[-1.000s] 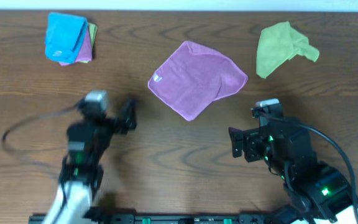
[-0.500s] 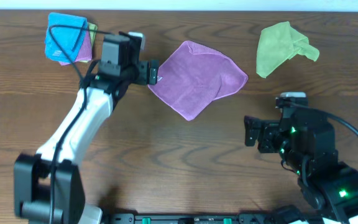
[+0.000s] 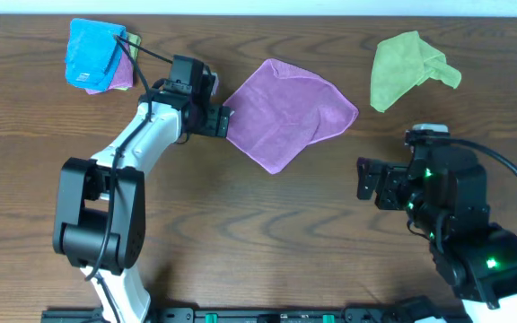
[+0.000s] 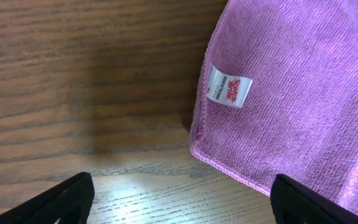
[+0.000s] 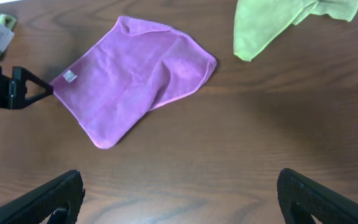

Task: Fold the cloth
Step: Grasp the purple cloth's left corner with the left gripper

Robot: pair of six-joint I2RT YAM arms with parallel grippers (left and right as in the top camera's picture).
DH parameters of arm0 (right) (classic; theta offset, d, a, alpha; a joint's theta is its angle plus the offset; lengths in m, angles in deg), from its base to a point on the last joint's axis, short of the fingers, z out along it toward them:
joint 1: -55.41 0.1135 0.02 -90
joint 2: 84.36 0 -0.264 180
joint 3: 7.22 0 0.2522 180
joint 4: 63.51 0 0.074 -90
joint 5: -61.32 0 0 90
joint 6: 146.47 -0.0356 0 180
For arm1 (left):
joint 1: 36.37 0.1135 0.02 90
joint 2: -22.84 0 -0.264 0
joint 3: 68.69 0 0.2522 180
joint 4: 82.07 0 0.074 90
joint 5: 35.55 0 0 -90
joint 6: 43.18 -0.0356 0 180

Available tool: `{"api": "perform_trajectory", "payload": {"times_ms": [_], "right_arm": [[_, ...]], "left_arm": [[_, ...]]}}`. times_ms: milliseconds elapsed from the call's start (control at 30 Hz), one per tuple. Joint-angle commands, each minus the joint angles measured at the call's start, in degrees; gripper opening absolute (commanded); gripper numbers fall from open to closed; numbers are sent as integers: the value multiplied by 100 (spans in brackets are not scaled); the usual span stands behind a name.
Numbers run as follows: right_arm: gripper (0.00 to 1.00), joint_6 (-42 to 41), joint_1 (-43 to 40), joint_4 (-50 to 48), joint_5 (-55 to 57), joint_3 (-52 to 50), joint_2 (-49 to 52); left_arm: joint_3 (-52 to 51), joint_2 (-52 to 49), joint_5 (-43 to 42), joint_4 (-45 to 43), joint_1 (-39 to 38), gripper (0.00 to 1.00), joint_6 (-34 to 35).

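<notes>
The cloth (image 3: 287,112) lies flat on the table (image 3: 267,233), near the middle of its far edge and turned like a diamond, one corner pointing toward the near edge. Its right-hand part is rumpled, with a soft ridge running across it. A small white tag (image 4: 229,86) sits on the cloth just inside the hem at the left corner.

The left gripper (image 3: 225,120) reaches out to that left corner. Its fingers (image 4: 73,196) are spread wide and grip nothing. In the wrist view the tagged corner sits in the gap between them, its hem running toward the finger on the right. I cannot tell whether either finger touches the fabric.

The right gripper (image 3: 363,179) hangs over bare wood toward the near right corner of the table, well apart from the cloth. Its fingers (image 5: 55,199) also stand spread and empty.

A lime-green cloth (image 3: 407,70) lies bunched near the far right corner. A blue folded cloth (image 3: 92,54) rests near the far left corner on top of other folded cloths, whose pink and green edges show beside it.
</notes>
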Motion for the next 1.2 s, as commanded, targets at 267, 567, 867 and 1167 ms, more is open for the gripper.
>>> {"api": "perform_trajectory", "payload": {"times_ms": [267, 567, 867, 1167], "right_arm": [[99, -55, -57, -66, -219, 103, 76], [96, -57, -57, -87, -219, 103, 76], [93, -55, -57, -125, -219, 103, 76], [89, -57, -57, -122, -219, 103, 79]], "left_arm": [[142, -503, -614, -459, -28, 83, -50], [140, -503, -737, -610, -28, 40, -15], [140, -503, -372, -645, -22, 6, -68], [142, -503, 1436, -1729, -22, 6, -885]]}}
